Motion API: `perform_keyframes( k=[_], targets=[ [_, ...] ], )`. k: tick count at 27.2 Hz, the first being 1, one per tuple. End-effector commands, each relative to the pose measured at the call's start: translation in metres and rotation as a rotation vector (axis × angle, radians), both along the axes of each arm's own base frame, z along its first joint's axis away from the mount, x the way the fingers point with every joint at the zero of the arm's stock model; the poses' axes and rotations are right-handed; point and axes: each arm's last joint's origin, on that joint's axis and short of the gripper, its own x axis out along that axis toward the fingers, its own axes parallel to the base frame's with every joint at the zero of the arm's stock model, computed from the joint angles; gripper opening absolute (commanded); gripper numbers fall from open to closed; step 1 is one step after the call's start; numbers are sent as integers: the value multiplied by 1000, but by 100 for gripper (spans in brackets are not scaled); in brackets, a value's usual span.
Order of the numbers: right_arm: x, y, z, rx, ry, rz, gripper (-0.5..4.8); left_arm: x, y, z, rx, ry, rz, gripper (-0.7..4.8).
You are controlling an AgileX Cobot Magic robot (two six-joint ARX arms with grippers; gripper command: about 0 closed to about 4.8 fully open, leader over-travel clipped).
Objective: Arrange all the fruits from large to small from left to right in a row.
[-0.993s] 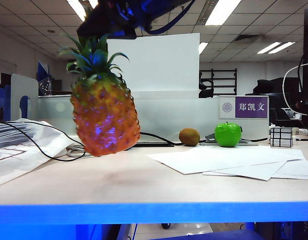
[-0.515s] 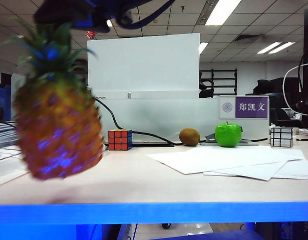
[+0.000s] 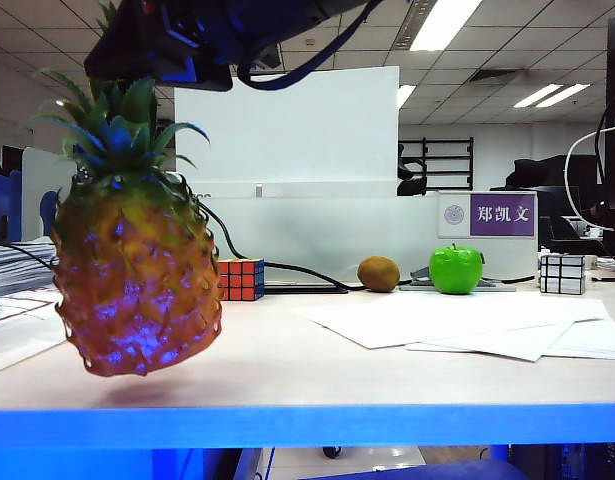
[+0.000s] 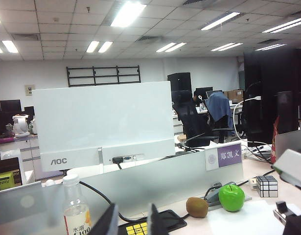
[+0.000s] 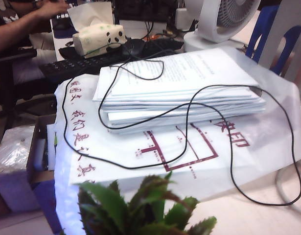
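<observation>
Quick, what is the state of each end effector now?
Left end effector: open, holding nothing.
Right end effector: shut on the pineapple crown, carrying it above the table.

Coloured puzzle cube [image 3: 240, 279] sits on the pale worktop [image 3: 287, 370] toward its back edge. Silver mirror cube [image 3: 562, 272] rests at far right, beside loose white paper sheets [image 3: 457, 322] spread flat over the worktop. Drink bottle [image 4: 76, 208] with a white cap and yellow label stands upright before the white AOC monitor back [image 4: 104, 125]. Purple name plate [image 3: 501, 214] is fixed to the frosted partition. Stacked papers [image 5: 182, 88] lie on a printed plastic bag, with black cable [image 5: 189, 127] looping across them. Tissue box [image 5: 97, 36] stands beyond the stack.
</observation>
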Motion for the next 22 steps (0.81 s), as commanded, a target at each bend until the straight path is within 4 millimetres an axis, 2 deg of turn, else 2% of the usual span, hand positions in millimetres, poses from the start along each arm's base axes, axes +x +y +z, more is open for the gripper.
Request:
perform_keyframes(
  k=[1, 6, 11, 12, 14, 15, 17, 19, 20, 22],
  targets=[
    [3, -2, 8, 44, -42, -32, -6, -1, 0, 2, 3, -9, -2, 90],
    [11, -5, -5, 13, -23, -78, -6, -1, 0, 2, 3, -9, -2, 90],
    [10, -8, -14, -10, -4, -86, -1, -1, 0, 1, 3, -8, -2, 90],
    [10, -8, -14, -6, -3, -87, 53, 0, 0, 1, 3, -6, -2, 90],
    [10, -7, -13, 6, -10, -87, 238, 0, 0, 1, 3, 0, -2, 90],
    [10, -7, -12, 14, -10, -87, 294, 0, 0, 1, 2, 2, -2, 90],
    [10, -8, -9, 33, -20, -88, 329, 0, 0, 0, 2, 9, -2, 90],
    [10, -8, -4, 67, -44, -88, 438, 0, 0, -1, 2, 18, -2, 90],
    [10, -8, -1, 89, -60, -88, 477, 1, 0, -1, 2, 24, -2, 90],
    [11, -8, 4, 124, -85, -90, 477, 1, 0, -1, 2, 25, -2, 90]
  ],
)
